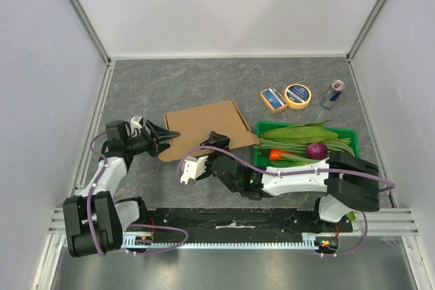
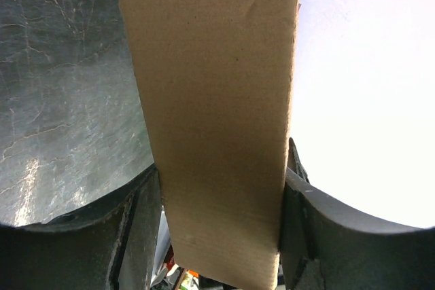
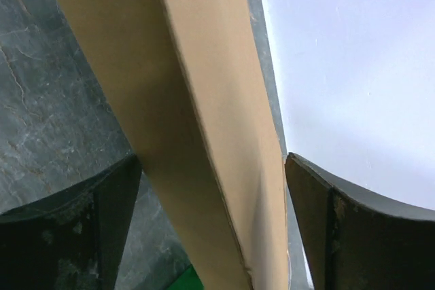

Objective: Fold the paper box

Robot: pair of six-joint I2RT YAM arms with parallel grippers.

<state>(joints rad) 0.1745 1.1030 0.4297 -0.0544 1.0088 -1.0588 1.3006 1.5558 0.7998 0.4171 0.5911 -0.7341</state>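
The paper box (image 1: 204, 124) is a brown cardboard piece held up over the dark table, left of centre. My left gripper (image 1: 163, 139) is at its left end. In the left wrist view a cardboard tab (image 2: 217, 113) fills the gap between the fingers and touches both, so the gripper (image 2: 221, 181) is closed across the tab's width. My right gripper (image 1: 216, 142) is at the box's near edge. In the right wrist view it (image 3: 214, 168) is open, and a raised cardboard flap (image 3: 204, 100) runs between the fingers with hardly any room on either side.
A green crate (image 1: 348, 134) with leafy greens and a red onion (image 1: 316, 149) stands just right of the box. Behind it are a yellow packet (image 1: 273, 100), a round yellow tin (image 1: 298, 96) and a can (image 1: 332, 94). Grey walls enclose the table.
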